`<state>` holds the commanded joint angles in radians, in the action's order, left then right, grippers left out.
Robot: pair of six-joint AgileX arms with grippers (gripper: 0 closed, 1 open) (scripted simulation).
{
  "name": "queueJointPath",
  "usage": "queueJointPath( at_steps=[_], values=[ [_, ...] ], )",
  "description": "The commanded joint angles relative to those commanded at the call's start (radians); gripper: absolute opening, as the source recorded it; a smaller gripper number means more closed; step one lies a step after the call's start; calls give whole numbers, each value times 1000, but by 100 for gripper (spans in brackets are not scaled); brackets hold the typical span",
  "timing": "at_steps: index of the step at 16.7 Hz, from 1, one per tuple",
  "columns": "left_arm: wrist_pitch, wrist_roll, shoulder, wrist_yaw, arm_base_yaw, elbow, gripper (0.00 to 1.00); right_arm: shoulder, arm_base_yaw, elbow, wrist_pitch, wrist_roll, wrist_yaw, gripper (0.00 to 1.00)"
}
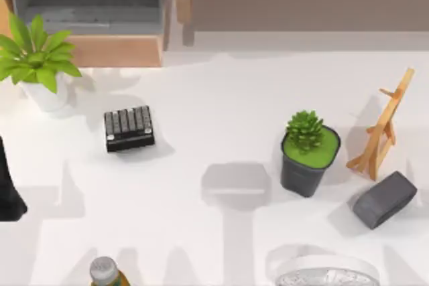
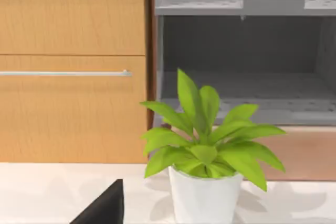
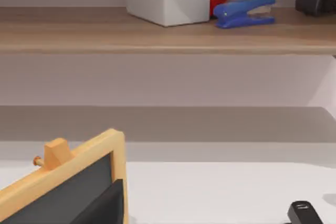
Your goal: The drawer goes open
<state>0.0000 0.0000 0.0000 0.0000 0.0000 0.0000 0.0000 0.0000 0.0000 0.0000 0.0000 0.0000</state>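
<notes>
Table (image 1: pixel 201 92) first, white and wide, carrying everything you see. Along its far edge runs the long shelf unit (image 1: pixel 301 8), well off to the right of your left end effector (image 2: pixel 105 209). That end effector is a dark sliver low in the left wrist view, and you cannot tell whether it is apart or together.

Straight ahead of it sits the drawer (image 1: pixel 94 5), still shut: grey walls and floor lie exposed only in the open compartment beside it (plainly so from above), and the drawer's tan front panel (image 1: pixel 114 50) faces the end effector. The leafy plant (image 2: pixel 210 145) in its white pot stands to the right of that panel, in front of the open compartment.

Your right end effector (image 3: pixel 102 208) is likewise a dark edge, and you cannot tell its state. Just ahead of it stands the small wooden easel (image 3: pixel 68 182) with a dark board.

Smaller things lie farther out on the table: a succulent in a dark pot (image 1: pixel 308 155), a grey block (image 1: pixel 385 199) and a dark keypad (image 1: pixel 129 127).
</notes>
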Motion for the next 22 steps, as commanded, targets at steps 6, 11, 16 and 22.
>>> queueJointPath(
  at_steps=[6,11,16,22],
  values=[
    [86,5,110,-60,-55,57,100,0,0,0,0,0,0,100],
    [302,8,454,-207,-206,195,100,0,0,0,0,0,0,100],
    [545,11,876,-372,-380,351,100,0,0,0,0,0,0,100],
    [743,17,1215,-507,-518,478,100,0,0,0,0,0,0,100]
  ],
)
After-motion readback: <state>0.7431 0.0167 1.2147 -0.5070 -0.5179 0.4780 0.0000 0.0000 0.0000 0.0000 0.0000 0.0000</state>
